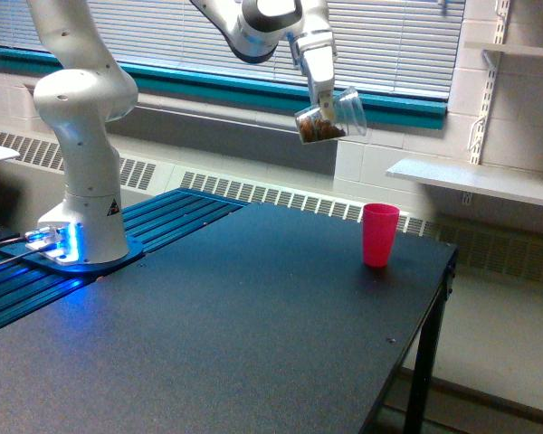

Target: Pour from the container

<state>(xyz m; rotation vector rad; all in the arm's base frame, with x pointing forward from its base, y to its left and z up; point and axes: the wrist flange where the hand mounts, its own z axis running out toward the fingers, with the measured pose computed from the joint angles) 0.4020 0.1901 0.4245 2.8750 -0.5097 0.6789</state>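
High above the table hangs the container (330, 116), a small clear cup tilted on its side with brown granular bits settled at its lower end. My gripper (325, 102) is shut on the container, its white fingers coming down onto it from above. The pink cup (379, 234) stands upright on the black table (208, 344) near the far right corner, well below the container and to the exterior view's right of it.
The arm's white base (81, 181) stands at the table's left on a blue-lit mount. Behind the table run a window sill, blinds and a radiator. A white shelf (475, 181) juts from the wall at right. The table's right edge drops off by the pink cup.
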